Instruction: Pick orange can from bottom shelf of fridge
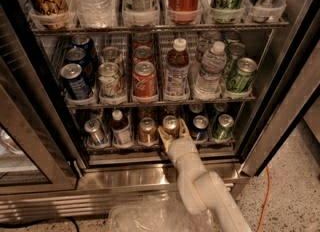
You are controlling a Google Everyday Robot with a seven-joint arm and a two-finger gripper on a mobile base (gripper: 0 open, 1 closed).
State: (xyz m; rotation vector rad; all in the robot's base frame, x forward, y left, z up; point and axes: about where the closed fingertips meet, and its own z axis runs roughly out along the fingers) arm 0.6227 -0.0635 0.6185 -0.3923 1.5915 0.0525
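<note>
On bottom shelf (107,148): orange can (170,122) sits between gripper (173,129) fingers (163,136); claw closed around it.

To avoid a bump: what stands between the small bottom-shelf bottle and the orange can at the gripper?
Camera view: a second orange can stands between the bottle and the orange can at the gripper.

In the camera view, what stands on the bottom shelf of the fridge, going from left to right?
Silver can → small bottle → left orange can → right orange can, with the gripper at it → blue can → green can.
</note>
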